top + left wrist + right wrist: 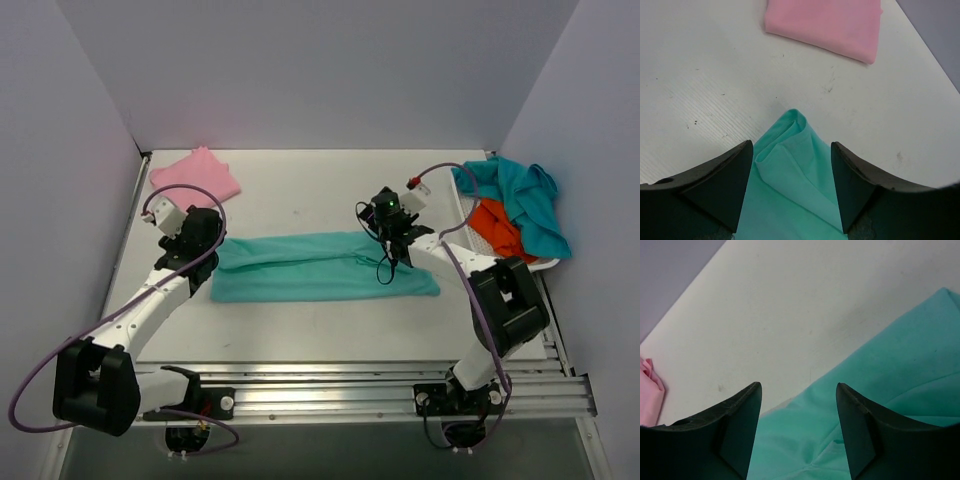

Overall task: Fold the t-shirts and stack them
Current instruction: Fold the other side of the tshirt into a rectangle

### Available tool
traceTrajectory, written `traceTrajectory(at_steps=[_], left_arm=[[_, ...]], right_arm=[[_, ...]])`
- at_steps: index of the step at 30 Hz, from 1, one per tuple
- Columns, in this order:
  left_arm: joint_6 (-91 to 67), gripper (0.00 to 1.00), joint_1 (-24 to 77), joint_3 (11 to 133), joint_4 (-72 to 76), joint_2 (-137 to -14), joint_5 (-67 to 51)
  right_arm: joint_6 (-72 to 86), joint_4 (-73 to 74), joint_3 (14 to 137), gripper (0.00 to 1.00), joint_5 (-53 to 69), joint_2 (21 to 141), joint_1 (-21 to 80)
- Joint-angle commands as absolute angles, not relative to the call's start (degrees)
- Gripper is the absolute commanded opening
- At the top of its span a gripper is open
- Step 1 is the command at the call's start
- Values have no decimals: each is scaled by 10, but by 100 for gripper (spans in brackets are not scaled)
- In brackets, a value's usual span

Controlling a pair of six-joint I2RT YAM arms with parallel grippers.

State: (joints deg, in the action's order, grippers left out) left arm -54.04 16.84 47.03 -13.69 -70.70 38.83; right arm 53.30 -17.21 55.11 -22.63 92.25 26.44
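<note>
A light sea-green t-shirt [320, 268] lies folded into a long strip across the table's middle. My left gripper [212, 243] is open over its left end, where a folded corner [790, 150] sits between the fingers. My right gripper [392, 250] is open over the strip's right part, with the cloth's far edge [805, 425] between its fingers. A folded pink t-shirt [197, 176] lies at the back left; it also shows in the left wrist view [830, 22]. A darker teal t-shirt [520, 195] and an orange one [497, 228] lie heaped at the right.
The teal and orange shirts rest on a white tray [545, 265] at the table's right edge. White walls enclose the table at back and sides. A metal rail [400, 385] runs along the near edge.
</note>
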Motion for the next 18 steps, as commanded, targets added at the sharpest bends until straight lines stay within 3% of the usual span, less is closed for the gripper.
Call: traceTrajectory(at_steps=[1, 15, 18], left_arm=[[-507, 72, 167, 495, -94, -709, 397], [-490, 72, 148, 490, -52, -748, 355], [-489, 72, 145, 486, -47, -751, 352]], right_arm=[[530, -151, 590, 57, -219, 951, 281], [659, 113, 656, 56, -388, 920, 372], [662, 112, 642, 56, -409, 906, 376]])
